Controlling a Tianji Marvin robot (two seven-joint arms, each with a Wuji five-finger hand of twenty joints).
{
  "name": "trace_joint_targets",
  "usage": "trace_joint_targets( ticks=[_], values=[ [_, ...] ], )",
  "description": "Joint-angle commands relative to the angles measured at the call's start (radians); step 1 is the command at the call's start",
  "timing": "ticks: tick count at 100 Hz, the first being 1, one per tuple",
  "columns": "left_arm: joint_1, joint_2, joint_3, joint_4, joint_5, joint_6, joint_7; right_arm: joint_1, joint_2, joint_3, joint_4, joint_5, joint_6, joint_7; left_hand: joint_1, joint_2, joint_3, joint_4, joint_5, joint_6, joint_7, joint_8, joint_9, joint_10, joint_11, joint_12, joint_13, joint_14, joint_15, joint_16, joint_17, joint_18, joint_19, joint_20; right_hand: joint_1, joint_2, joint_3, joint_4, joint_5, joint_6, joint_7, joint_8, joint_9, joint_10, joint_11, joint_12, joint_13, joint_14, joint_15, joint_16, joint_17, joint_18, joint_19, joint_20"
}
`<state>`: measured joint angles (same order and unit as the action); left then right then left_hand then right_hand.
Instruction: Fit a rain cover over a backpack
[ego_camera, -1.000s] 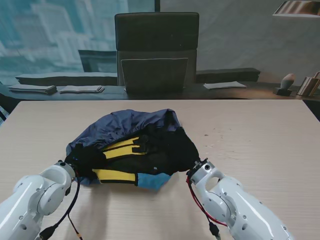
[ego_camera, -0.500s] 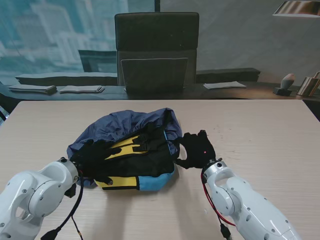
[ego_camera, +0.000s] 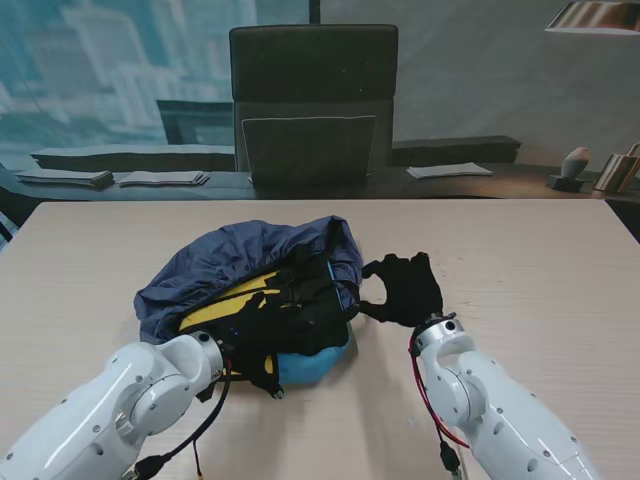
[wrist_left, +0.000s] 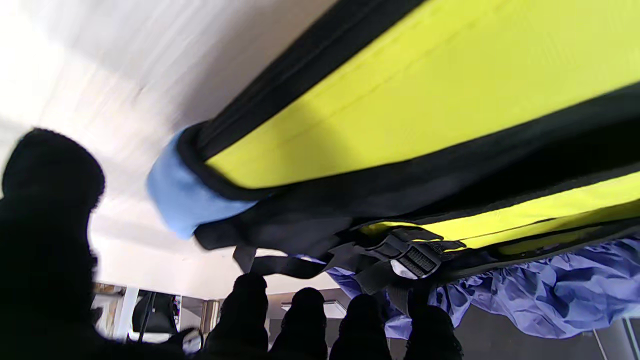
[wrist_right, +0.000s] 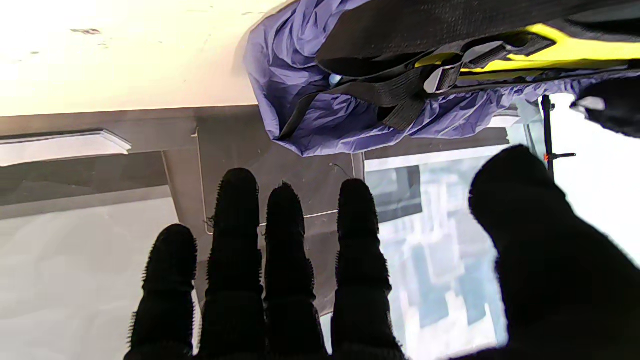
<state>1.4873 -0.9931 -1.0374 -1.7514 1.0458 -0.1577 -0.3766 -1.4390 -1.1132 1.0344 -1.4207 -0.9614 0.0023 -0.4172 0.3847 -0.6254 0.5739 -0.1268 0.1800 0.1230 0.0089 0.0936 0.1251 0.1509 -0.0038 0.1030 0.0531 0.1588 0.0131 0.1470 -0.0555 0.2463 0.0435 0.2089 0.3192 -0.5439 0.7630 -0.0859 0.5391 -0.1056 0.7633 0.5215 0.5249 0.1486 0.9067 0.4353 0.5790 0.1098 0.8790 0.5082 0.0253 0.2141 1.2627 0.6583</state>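
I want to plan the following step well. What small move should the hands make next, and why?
Probably the right hand, open beside the backpack, should take the blue cover's near edge and pull it toward me. The cover wraps only the far side; the yellow panels and straps still show. The left hand rests on the backpack.

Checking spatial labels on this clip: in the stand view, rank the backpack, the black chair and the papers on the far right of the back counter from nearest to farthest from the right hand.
1. backpack, just left of the right hand.
2. black chair, beyond the table, centre.
3. papers, back counter, farther right; close to the chair's rank.
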Motion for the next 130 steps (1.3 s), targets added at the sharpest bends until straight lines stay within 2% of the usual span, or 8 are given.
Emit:
trace_joint_targets(
  ticks=[1, 22, 36, 47, 60, 77, 97, 130],
  values=[
    [-0.02, -0.013, 0.033, 0.06, -0.025, -0.003, 0.03, 0.002, -0.009, 0.003, 0.006, 0.017, 0.0, -0.004, -0.032, -0.054, 0.038, -0.041, -0.042, -0.001, -0.025, -0.014, -0.039, 0.018, -0.023, -0.019, -0.04, 0.004, -0.028, -0.021, -0.015, 0.034, -0.053, -0.038, 0.026, 0.003, 0.024, 0.033, 0.02, -0.008, 0.001, 0.007, 0.006, 0.018, 0.021, 0.011, -0.037, 0.001, 0.024, 0.017, -0.021, -0.025, 0.023, 0.009],
    [-0.074, -0.014, 0.111, 0.152, 0.092, 0.044, 0.133, 0.004, -0.012, 0.001, 0.009, 0.023, 0.002, -0.01, 0.099, -0.053, -0.03, 0.009, -0.031, 0.025, 0.004, 0.069, -0.025, 0.018, 0.021, 0.124, -0.03, 0.017, 0.026, 0.123, -0.007, 0.046, -0.024, 0.015, 0.005, -0.045, 0.183, -0.001, 0.032, -0.011, 0.005, 0.011, 0.023, 0.017, 0.023, 0.017, -0.026, 0.003, 0.026, 0.017, -0.015, -0.022, 0.03, 0.009],
    [-0.094, -0.019, 0.139, 0.212, 0.136, 0.057, 0.253, 0.001, -0.014, 0.001, 0.004, 0.038, 0.006, -0.001, 0.196, 0.012, -0.032, 0.051, -0.018, 0.023, 0.481, 0.238, 0.108, -0.007, 0.343, 0.369, 0.104, 0.022, 0.243, 0.278, 0.052, 0.065, -0.017, 0.017, 0.007, -0.044, 0.22, -0.002, 0.043, -0.011, 0.005, 0.011, 0.037, 0.016, 0.024, 0.018, -0.019, 0.003, 0.027, 0.017, -0.011, -0.026, 0.032, 0.009],
    [-0.108, -0.024, 0.162, 0.243, 0.134, 0.09, 0.31, -0.002, -0.016, 0.002, -0.001, 0.051, 0.007, 0.008, 0.259, 0.166, 0.052, 0.077, 0.185, -0.125, 0.833, 0.397, 0.401, -0.109, 0.557, 0.375, 0.342, 0.017, 0.399, 0.304, 0.147, 0.077, 0.003, -0.012, 0.01, -0.04, 0.265, -0.006, 0.055, -0.015, 0.003, 0.01, 0.05, 0.016, 0.021, 0.018, -0.015, 0.006, 0.026, 0.016, -0.009, -0.025, 0.033, 0.008],
    [-0.086, -0.036, 0.139, 0.246, 0.116, 0.125, 0.376, -0.002, -0.013, 0.007, -0.003, 0.052, 0.005, 0.029, 0.539, 0.296, -0.185, 0.039, 0.352, -0.393, 1.128, 0.392, 0.736, -0.22, 0.528, 0.604, 0.518, -0.023, 0.499, 0.307, 0.199, 0.048, 0.166, -0.036, 0.046, -0.057, 0.333, -0.063, 0.093, -0.043, 0.011, -0.044, 0.073, 0.015, 0.013, 0.018, -0.004, 0.005, 0.019, 0.012, 0.001, -0.024, 0.036, 0.006],
    [0.014, -0.062, 0.023, 0.185, 0.016, 0.145, 0.437, 0.024, -0.013, -0.005, 0.018, 0.056, 0.011, 0.036, 0.648, 0.418, -0.348, 0.051, 0.193, -0.315, 1.19, 0.55, 0.638, -0.178, 0.568, 0.589, 0.508, 0.012, 0.501, 0.309, 0.024, 0.027, 0.609, 0.131, 0.065, -0.079, 0.428, -0.068, 0.11, -0.092, -0.037, -0.149, 0.084, 0.006, -0.024, -0.002, -0.008, -0.006, -0.027, -0.01, -0.001, -0.029, 0.018, -0.009],
    [0.085, -0.094, -0.072, 0.144, -0.097, 0.135, 0.552, 0.097, -0.015, -0.067, 0.072, 0.062, 0.048, 0.065, 0.787, 0.509, -0.508, 0.062, 0.049, -0.204, 1.214, 0.72, 0.504, -0.054, 0.615, 0.341, 0.495, 0.085, 0.479, 0.258, 0.107, 0.005, 0.71, 0.176, 0.043, -0.053, 0.426, -0.023, 0.046, -0.12, -0.101, -0.14, 0.031, -0.014, -0.07, -0.023, -0.056, -0.028, -0.098, -0.039, -0.02, -0.046, -0.023, -0.052],
    [0.113, -0.129, -0.119, 0.122, -0.212, 0.148, 0.644, 0.251, -0.064, -0.272, 0.251, 0.176, 0.177, 0.071, 0.832, 0.519, -0.527, 0.065, 0.003, -0.137, 1.217, 0.811, 0.469, 0.027, 0.623, 0.336, 0.524, 0.148, 0.475, 0.207, 0.248, 0.009, 0.75, 0.191, 0.041, -0.058, 0.333, -0.03, -0.02, -0.161, -0.1, -0.173, -0.08, -0.041, -0.078, -0.027, -0.138, -0.058, -0.107, -0.037, -0.059, -0.077, -0.023, -0.073]
  ],
)
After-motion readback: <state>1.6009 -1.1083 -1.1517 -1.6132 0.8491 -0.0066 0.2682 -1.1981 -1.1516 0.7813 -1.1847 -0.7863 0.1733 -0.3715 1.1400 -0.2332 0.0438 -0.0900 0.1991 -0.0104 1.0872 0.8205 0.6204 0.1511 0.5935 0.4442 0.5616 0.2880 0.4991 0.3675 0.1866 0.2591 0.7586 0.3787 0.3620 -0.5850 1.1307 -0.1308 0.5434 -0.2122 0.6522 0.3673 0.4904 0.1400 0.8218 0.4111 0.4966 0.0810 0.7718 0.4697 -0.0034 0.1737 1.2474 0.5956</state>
